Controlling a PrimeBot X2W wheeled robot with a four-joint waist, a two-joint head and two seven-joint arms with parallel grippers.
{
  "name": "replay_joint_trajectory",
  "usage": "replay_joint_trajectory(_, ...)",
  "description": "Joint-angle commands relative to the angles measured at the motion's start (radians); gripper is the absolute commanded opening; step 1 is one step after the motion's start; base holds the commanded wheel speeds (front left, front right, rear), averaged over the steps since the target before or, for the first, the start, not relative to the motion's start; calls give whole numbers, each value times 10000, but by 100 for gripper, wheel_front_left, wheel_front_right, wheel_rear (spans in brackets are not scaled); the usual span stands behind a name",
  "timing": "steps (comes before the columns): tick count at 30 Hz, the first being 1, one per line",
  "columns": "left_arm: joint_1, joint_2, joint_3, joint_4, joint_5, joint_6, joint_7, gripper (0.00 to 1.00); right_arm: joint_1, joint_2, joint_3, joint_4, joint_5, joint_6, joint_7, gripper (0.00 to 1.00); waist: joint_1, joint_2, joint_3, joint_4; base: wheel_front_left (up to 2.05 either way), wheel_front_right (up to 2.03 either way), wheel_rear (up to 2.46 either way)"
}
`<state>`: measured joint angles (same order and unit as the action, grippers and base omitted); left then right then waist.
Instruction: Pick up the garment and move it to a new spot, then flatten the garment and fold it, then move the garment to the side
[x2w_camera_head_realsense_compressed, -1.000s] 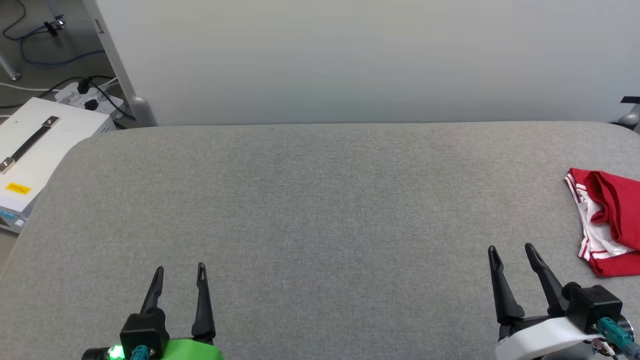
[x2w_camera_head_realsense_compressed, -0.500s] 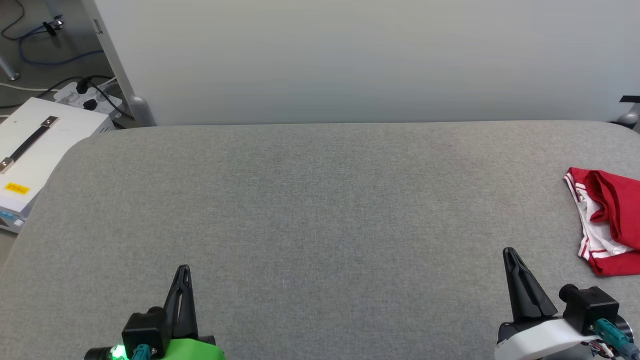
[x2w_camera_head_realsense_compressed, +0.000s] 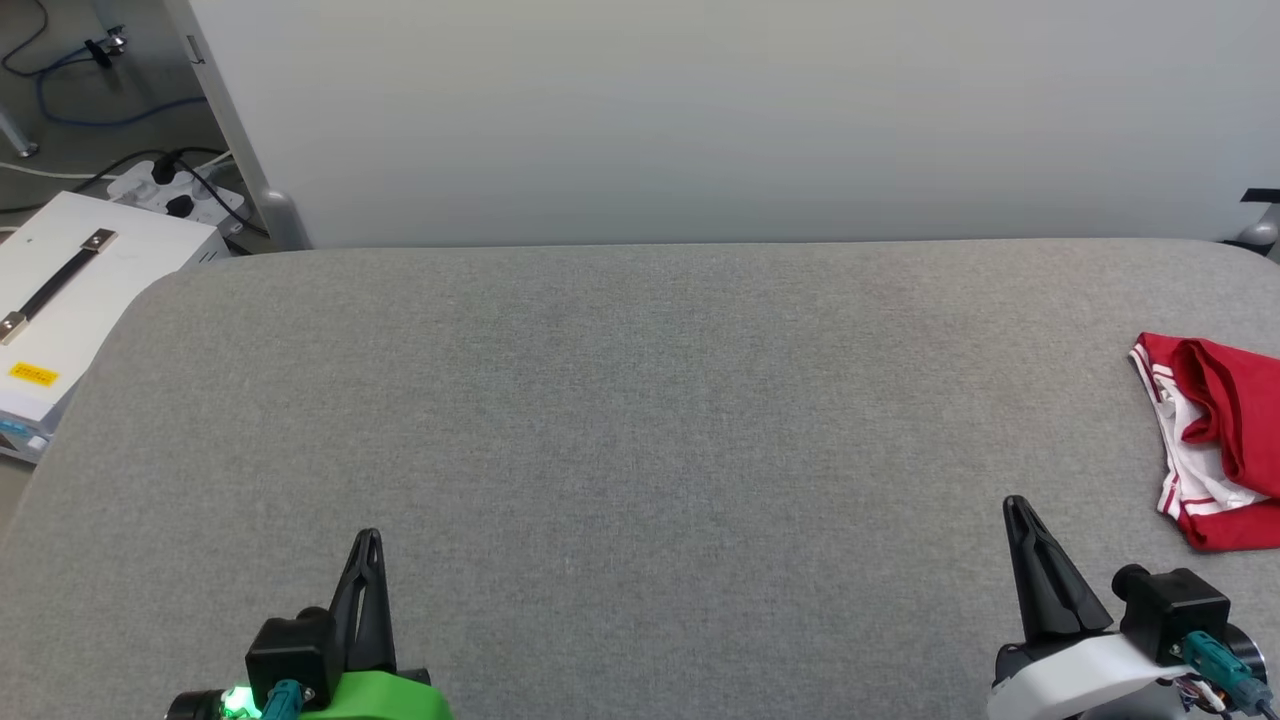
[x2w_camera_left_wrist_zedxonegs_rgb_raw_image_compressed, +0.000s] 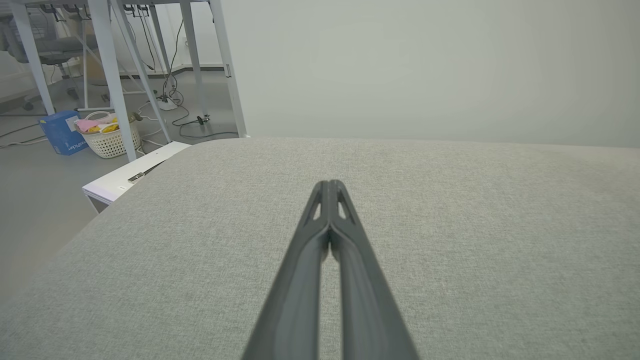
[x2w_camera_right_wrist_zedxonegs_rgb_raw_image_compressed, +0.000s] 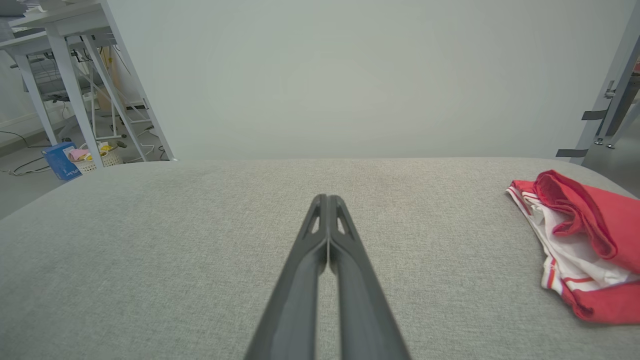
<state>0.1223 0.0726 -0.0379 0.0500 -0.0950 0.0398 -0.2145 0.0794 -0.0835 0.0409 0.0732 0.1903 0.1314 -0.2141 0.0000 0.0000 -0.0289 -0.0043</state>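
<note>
The garment (x2w_camera_head_realsense_compressed: 1215, 445) runs off the frame edge.

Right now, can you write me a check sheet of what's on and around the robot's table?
Surface: grey fabric-covered table, smooth, with rounded corners.
Job's things: garment, red with white and striped trim, folded in a bundle at the table's right edge, untouched.
Clutter: white basket of colourful things and blue box, both on the floor.
Grippers: left claw shut, holding nothing; right claw shut, holding nothing, apart from the garment.
Cables: power strip with black plugs and leads; blue cable on the floor.
Surroundings: white case with a black handle by the left corner; pale wall behind; metal table legs.
</note>
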Motion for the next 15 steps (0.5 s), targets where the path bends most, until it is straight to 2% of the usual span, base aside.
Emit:
replay_joint_trajectory(1,-181,-32,28,-48,99,-25,56,0,-133,29,-42,-79,-146,-1,82,0,0,0,4,1,0,0,0)
replay_joint_trajectory(15,-321,-58,75,-109,213,-75,336,0,-222,70,-91,-166,-382,-2,358,0,0,0,42,7,0,0,0)
